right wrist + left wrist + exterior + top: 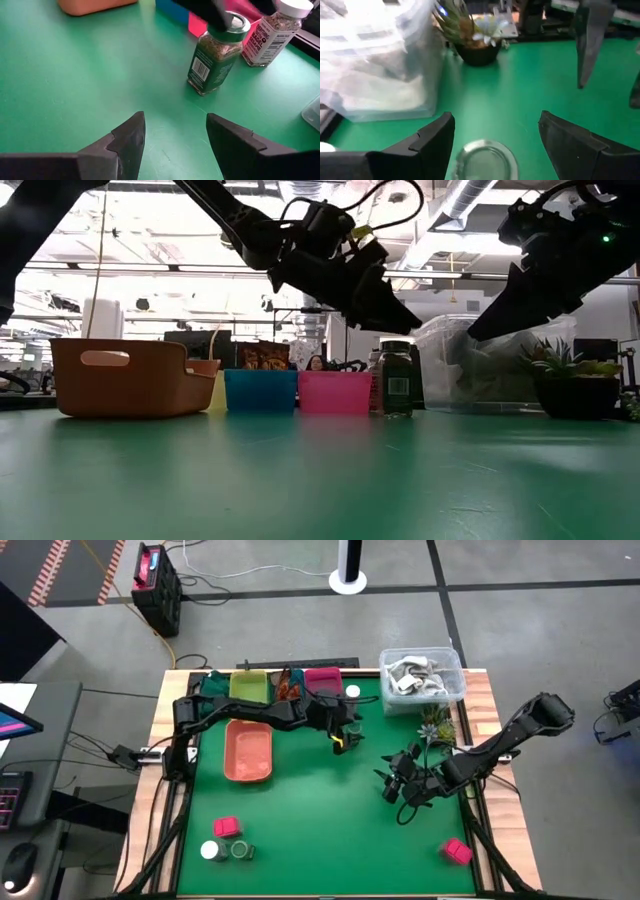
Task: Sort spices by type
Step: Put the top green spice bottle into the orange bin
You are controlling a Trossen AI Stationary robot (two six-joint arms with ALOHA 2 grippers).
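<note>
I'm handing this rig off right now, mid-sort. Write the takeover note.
Left gripper: open, poised just above the dark green jar, not gripping.
Right gripper: open, empty, over mid-table.
White-lidded jar stands beside the green one, near the pink tray.
Unsorted at the front edge: pink box, white-lidded jar, green jar, and another pink box.
The orange tray looks empty.

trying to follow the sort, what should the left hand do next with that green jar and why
Probably lower straight down over the dark green jar and close. The left hand hangs open just above the jar's lid, which shows between its fingers, and the jar stands upright on the green mat near the pink tray, not yet gripped. The right hand waits open, farther off.
</note>
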